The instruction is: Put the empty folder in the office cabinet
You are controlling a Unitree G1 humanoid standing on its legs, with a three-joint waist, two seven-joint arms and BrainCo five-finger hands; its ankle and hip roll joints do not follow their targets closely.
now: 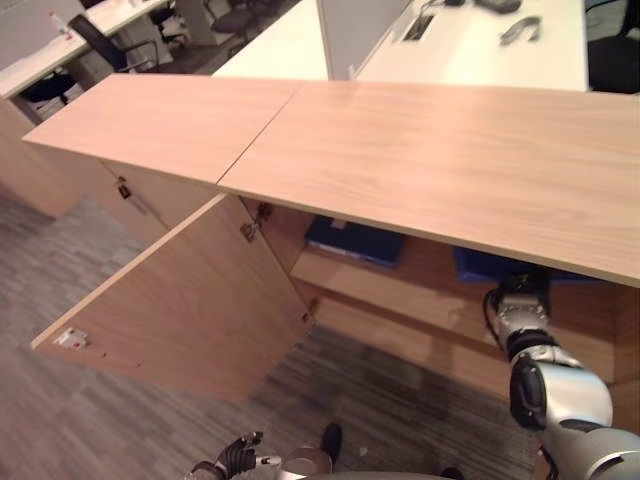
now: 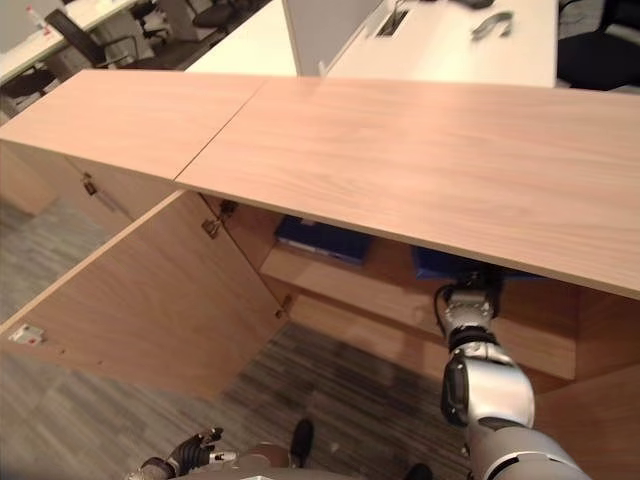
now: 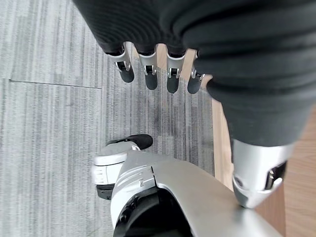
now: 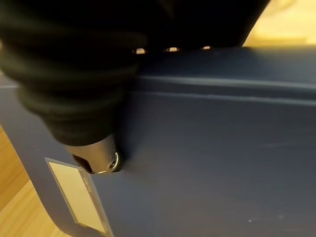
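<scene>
Right robot hand (image 4: 94, 98) on the blue folder (image 4: 212, 163) inside the open cabinet (image 1: 420, 150), thumb against its face; finger state can't tell, they're hidden over the folder's edge.
Folder is held above the cabinet shelf (image 1: 390, 285), right of a second blue folder (image 1: 355, 240). Cabinet door (image 1: 190, 300) swung open. Left robot hand (image 3: 158, 74) hangs low over the carpet floor (image 3: 49, 123), fingers straight and spread.
</scene>
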